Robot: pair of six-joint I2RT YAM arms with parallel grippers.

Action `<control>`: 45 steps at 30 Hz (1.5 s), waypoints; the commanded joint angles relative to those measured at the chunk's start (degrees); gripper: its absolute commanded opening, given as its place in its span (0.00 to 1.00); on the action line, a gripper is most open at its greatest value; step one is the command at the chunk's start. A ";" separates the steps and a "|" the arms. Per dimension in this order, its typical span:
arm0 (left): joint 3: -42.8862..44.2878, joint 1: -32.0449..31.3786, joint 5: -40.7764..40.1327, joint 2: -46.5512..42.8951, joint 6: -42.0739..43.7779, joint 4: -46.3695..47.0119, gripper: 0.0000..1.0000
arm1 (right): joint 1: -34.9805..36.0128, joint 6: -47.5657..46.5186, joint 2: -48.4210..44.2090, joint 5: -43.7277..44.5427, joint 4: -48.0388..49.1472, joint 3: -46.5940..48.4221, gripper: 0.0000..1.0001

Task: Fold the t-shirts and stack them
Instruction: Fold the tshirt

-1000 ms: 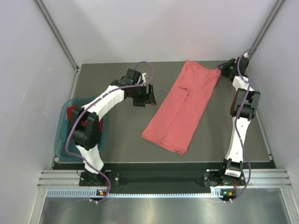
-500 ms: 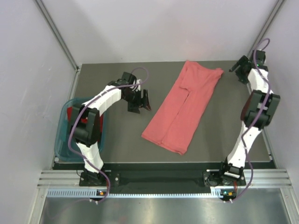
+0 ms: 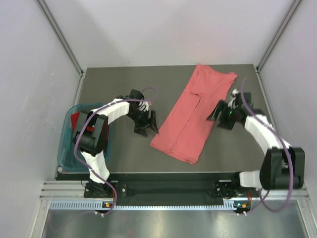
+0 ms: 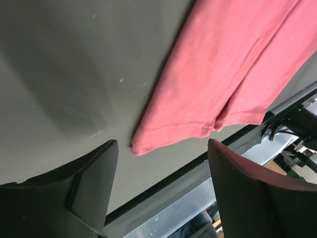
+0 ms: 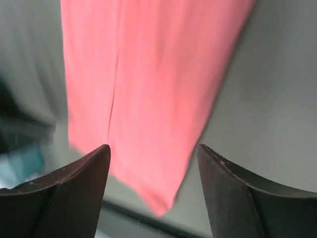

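Note:
The salmon-pink t-shirt lies flat as a long folded strip, slanting from the table's back right toward the front middle. It also shows in the left wrist view and the right wrist view. My left gripper is open and empty, just left of the strip's near end. My right gripper is open and empty, at the strip's right edge near its middle. The deep red t-shirt is a small patch inside the teal basket, mostly hidden by the left arm.
The teal basket sits at the table's left edge under the left arm. The dark table has walls on three sides. The front edge and metal rail show just past the shirt's near end.
My right gripper has let go of the shirt's far right corner and swung from the back right down to the strip's right edge. My left gripper has moved nearer, toward the shirt's near end.

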 commanded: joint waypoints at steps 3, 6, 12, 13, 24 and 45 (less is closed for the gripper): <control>-2.71 0.32 1.67 -2.74 2.13 0.76 0.76 | 8.87 8.77 -17.85 -6.82 5.73 -16.99 0.66; -4.20 0.32 2.37 -2.57 3.28 1.37 0.73 | 15.11 15.17 -25.16 -6.82 9.95 -25.35 0.61; -4.90 0.32 1.76 -3.18 4.60 0.67 0.63 | 20.22 24.85 -32.31 -2.09 13.74 -34.69 0.49; -4.91 0.32 0.80 -3.27 5.03 0.41 0.62 | 21.62 25.56 -32.40 -1.46 13.39 -35.14 0.48; -12.02 0.23 1.23 -5.38 2.49 4.45 0.63 | 27.96 33.30 -34.60 2.67 11.90 -41.03 0.56; -13.17 0.14 4.83 -2.48 -0.85 9.63 0.61 | 31.30 34.89 -29.15 4.17 15.14 -42.44 0.49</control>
